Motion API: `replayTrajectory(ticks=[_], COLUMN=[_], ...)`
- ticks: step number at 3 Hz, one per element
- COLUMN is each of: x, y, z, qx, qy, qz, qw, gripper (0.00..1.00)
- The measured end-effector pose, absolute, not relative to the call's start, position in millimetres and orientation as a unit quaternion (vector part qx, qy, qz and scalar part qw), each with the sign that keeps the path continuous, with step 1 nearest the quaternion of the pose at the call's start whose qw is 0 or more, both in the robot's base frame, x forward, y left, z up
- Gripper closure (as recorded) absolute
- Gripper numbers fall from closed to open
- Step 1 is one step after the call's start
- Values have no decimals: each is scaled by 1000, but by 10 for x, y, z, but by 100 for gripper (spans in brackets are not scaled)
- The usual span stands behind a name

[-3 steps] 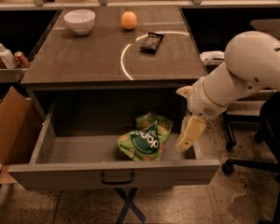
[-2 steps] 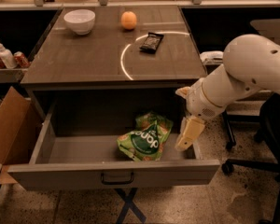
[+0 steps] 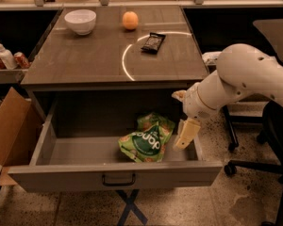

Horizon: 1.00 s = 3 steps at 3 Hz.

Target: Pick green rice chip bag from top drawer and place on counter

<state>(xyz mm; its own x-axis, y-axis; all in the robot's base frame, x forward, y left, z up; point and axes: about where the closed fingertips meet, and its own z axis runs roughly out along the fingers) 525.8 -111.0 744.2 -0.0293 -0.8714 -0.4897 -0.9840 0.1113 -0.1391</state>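
A slight shift downward is seen: gripper (image 3: 186, 134) still held at bag's (image 3: 144, 145) 3 o'clock in drawer (image 3: 61, 174), its state untellable, bag not grasped.

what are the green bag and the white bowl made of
The green rice chip bag looks like thin glossy plastic film, going by its crinkles and sheen. The bowl looks like glazed ceramic or hard plastic: smooth, white, rounded. The gripper hangs over the top drawer, beside the bag.
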Motion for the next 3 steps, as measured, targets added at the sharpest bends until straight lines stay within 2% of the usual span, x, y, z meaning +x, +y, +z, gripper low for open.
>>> replayTrajectory(ticks=[3], x=[5630], y=[-917], z=[6837], qx=[-651], qy=[713], qz=[128], qw=[226], gripper=[0])
